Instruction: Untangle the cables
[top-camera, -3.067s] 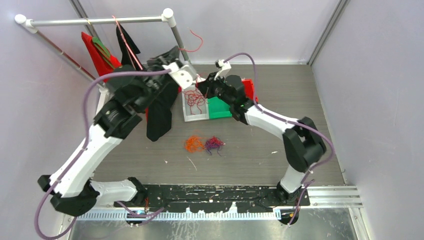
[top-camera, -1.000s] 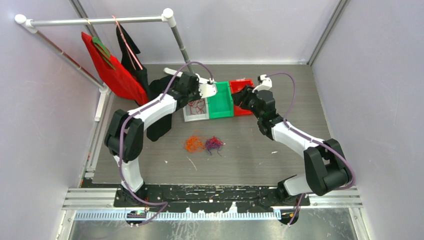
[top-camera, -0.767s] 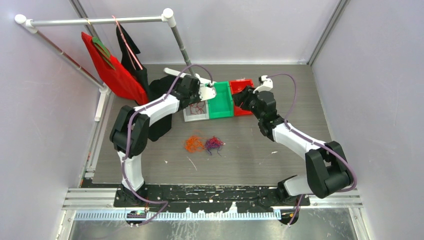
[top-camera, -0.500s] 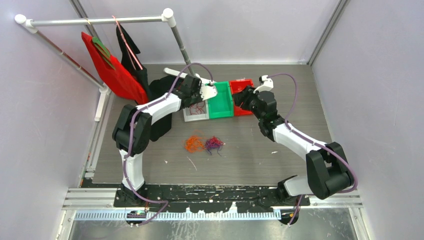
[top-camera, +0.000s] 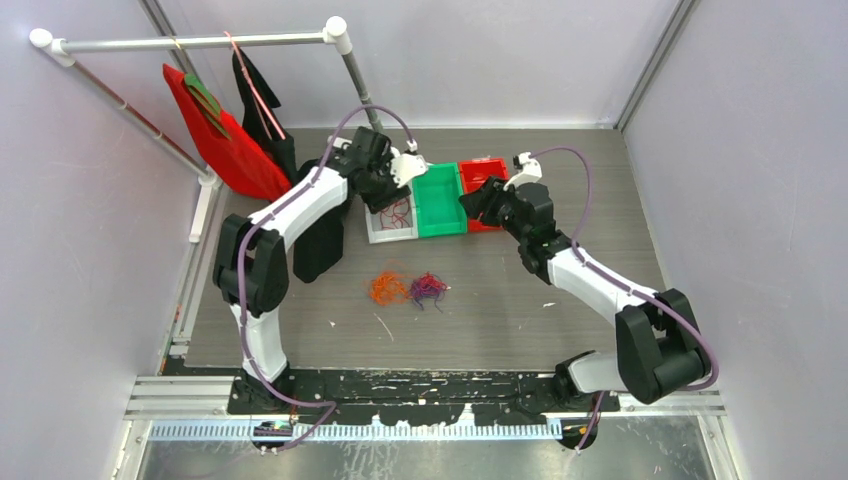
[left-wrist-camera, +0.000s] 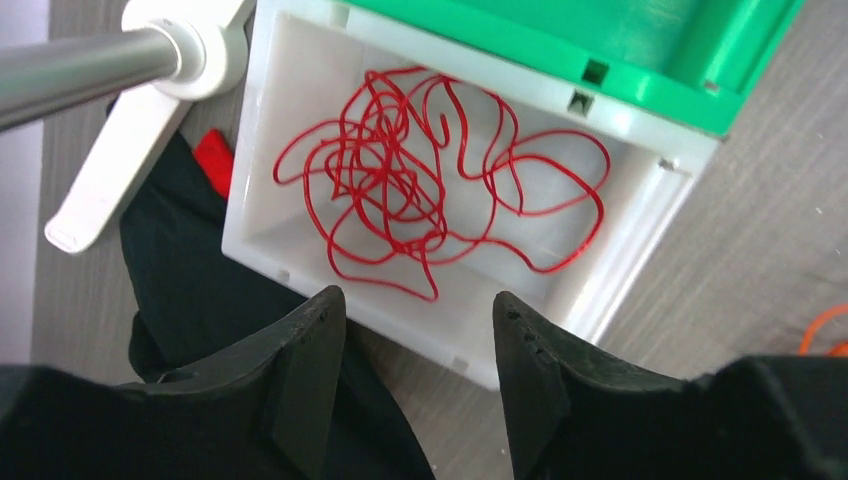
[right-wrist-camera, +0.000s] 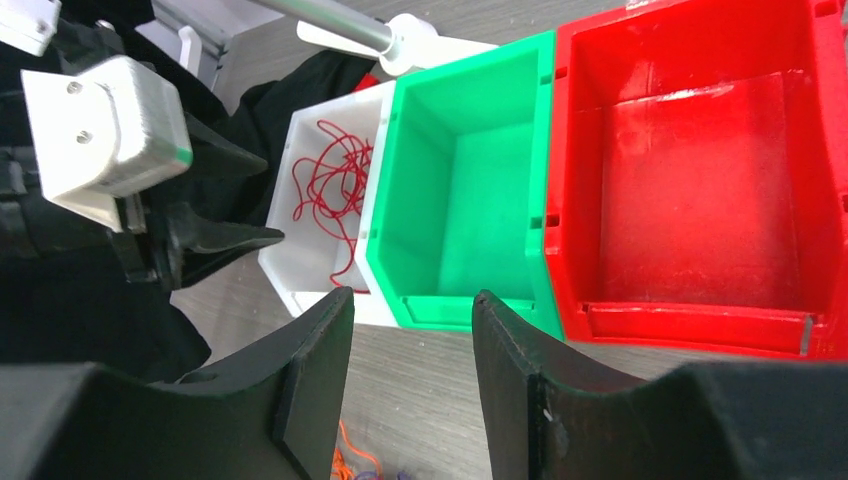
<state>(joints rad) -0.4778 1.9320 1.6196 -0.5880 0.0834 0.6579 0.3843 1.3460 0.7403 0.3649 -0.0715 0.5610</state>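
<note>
A loose red cable (left-wrist-camera: 430, 190) lies inside the white bin (left-wrist-camera: 640, 200), also seen from above as red cable (top-camera: 397, 213) in the white bin (top-camera: 392, 236). My left gripper (left-wrist-camera: 418, 298) hovers over that bin's left wall, open, with nothing between its fingers. An orange cable clump (top-camera: 386, 288) and a purple cable clump (top-camera: 428, 289) lie touching on the table in front of the bins. My right gripper (right-wrist-camera: 412, 296) stands open and empty above the edge between the green and red bins. From above, the left gripper (top-camera: 388, 192) and the right gripper (top-camera: 468, 202) are above the bins.
The green bin (top-camera: 438, 200) and the red bin (right-wrist-camera: 700, 190) hold nothing. A black garment (top-camera: 318, 240) lies left of the white bin. A red garment (top-camera: 215, 140) hangs on the clothes rack (top-camera: 355, 75) at the back left.
My left gripper has opened and come down over the left wall of the white bin, leaving the red cable in it. My right gripper has shifted to the right.
</note>
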